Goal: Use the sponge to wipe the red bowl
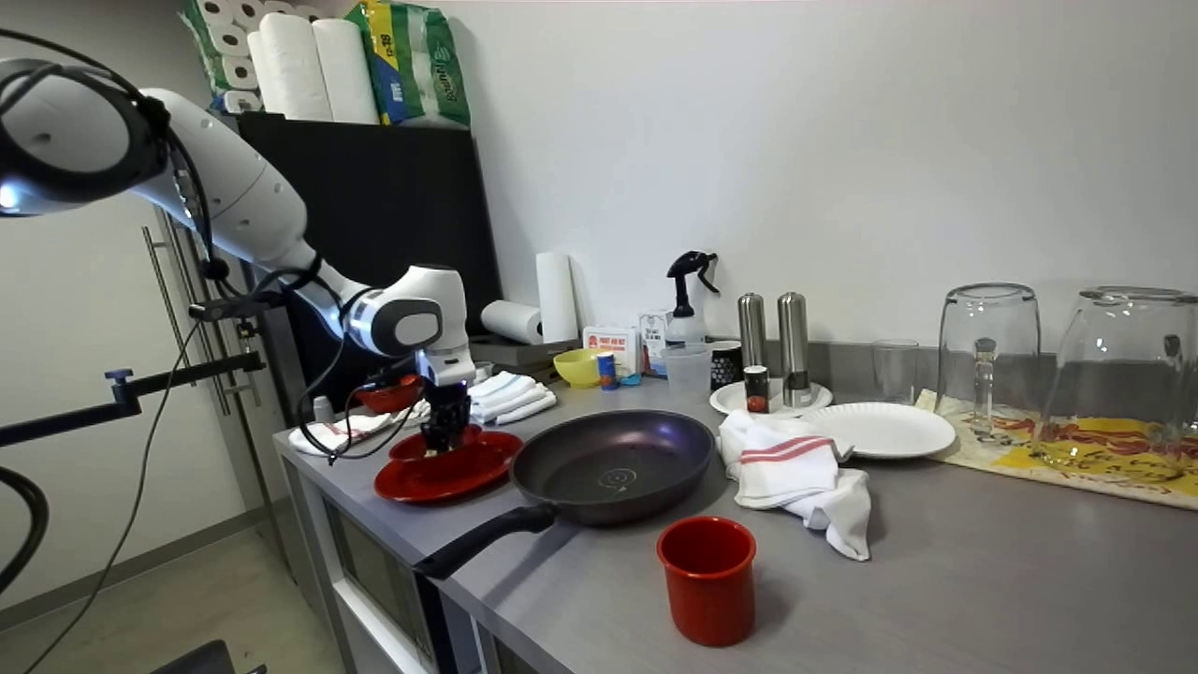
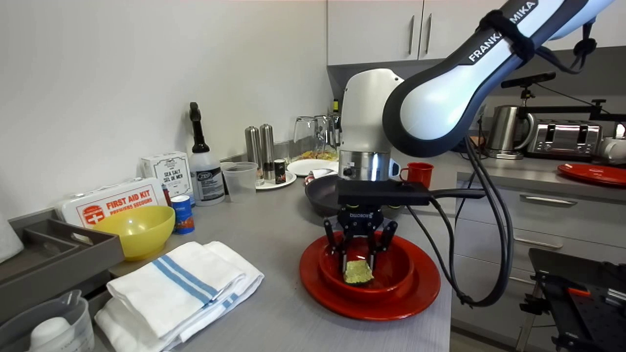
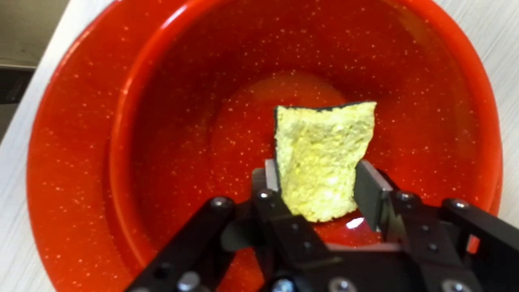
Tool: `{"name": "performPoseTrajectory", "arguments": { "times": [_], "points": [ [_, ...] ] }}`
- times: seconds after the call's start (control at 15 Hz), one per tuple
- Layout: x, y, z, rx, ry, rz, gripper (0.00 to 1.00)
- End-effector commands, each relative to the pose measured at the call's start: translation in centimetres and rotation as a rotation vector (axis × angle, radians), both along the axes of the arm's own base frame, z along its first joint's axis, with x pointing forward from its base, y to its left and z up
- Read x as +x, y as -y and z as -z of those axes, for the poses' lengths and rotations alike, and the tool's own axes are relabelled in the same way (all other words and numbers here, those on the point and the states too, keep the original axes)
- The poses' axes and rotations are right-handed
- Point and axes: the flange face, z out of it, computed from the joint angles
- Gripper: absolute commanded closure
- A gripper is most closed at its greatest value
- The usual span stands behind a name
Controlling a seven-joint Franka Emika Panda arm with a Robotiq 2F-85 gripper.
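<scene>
My fingers (image 3: 369, 196) grip the yellow sponge (image 3: 324, 162), one on its left side and one on its right in the wrist view. I hold it down inside the red bowl (image 3: 174, 142), though I cannot tell whether it touches the bottom. The bowl sits on a wider red plate (image 3: 69, 170) on the tabletop (image 2: 279, 318). In an exterior view, a black frying pan (image 1: 613, 468) lies just right of the plate, and a red cup (image 1: 708, 580) stands nearer. In an exterior view, a folded white towel (image 2: 176, 288) with blue stripes lies left of the plate, and a yellow bowl (image 2: 139, 239) stands beyond the towel.
</scene>
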Motion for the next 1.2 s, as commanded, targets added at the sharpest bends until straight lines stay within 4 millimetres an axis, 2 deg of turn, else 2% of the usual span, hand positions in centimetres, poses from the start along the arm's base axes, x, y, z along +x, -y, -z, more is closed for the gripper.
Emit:
{"name": "performPoseTrajectory", "arguments": {
  "times": [0.0,0.53,0.8,1.13],
  "points": [
    [-0.6,-0.2,0.2,0.073,-0.092,-0.041,0.77],
    [-1.2,0.4,0.4,0.143,-0.219,-0.076,0.77],
    [-1.0,0.8,0.6,0.109,-0.201,-0.062,0.77],
    [-0.4,2.0,1.3,-0.029,-0.093,-0.070,0.77]
  ]
}}
